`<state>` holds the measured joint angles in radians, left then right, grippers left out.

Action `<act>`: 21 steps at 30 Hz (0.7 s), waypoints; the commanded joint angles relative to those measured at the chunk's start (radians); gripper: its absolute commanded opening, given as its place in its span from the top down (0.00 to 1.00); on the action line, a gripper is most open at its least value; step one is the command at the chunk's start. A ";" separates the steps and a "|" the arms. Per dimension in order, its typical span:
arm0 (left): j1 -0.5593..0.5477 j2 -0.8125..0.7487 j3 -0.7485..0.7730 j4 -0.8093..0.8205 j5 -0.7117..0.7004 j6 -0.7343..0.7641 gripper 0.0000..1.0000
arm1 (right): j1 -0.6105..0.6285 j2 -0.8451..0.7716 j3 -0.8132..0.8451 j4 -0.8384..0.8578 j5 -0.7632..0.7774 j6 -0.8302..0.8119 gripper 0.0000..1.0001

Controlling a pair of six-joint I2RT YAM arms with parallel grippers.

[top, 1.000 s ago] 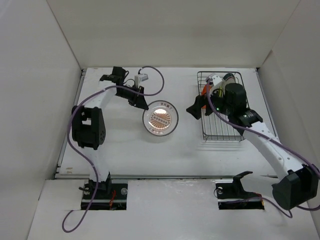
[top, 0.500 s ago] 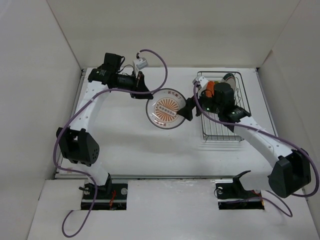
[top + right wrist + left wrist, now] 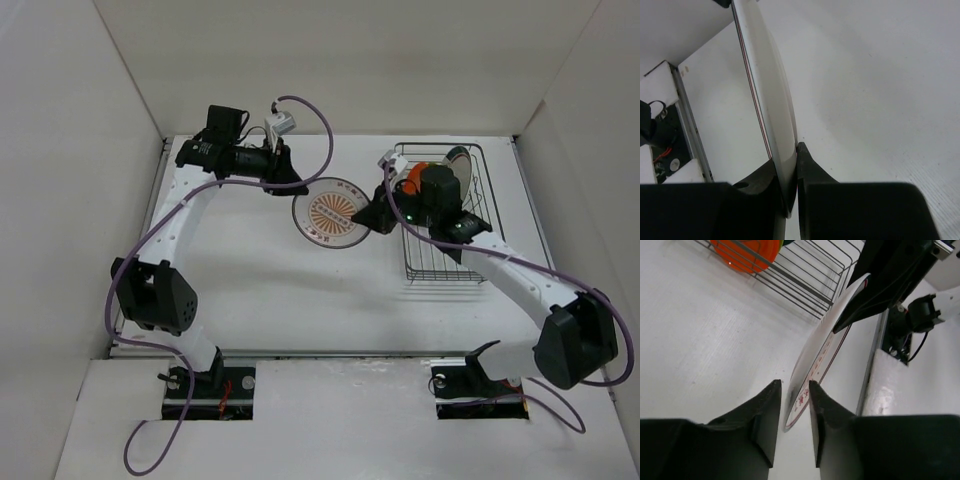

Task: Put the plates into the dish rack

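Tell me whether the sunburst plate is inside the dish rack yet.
No, the sunburst plate is outside the dish rack, to its left, its rim clamped in the right gripper.

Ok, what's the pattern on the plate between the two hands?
White plate with an orange sunburst centre; top external view shows it best.

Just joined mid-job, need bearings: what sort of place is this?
Probably a robot test cell, not a kitchen: white walls box in the table, two arms bolted at its edge, a dish rack.
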<state>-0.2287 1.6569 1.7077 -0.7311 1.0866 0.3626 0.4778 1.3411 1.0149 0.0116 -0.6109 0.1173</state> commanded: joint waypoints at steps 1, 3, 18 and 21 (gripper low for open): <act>-0.012 -0.072 -0.052 0.122 -0.054 -0.153 0.72 | -0.039 -0.074 0.024 0.090 0.061 0.004 1.00; -0.012 -0.081 -0.103 0.169 -0.131 -0.201 0.00 | -0.077 -0.132 0.024 0.054 0.120 0.018 1.00; -0.012 -0.120 -0.095 0.219 -0.524 -0.248 0.00 | -0.396 -0.315 0.108 -0.058 1.039 -0.056 0.98; -0.012 -0.131 -0.109 0.219 -0.524 -0.228 0.00 | -0.459 -0.278 0.108 0.004 1.030 -0.099 0.98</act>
<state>-0.2401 1.5963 1.5818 -0.5411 0.5842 0.1154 0.0563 1.0405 1.0931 -0.1169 0.3294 0.0681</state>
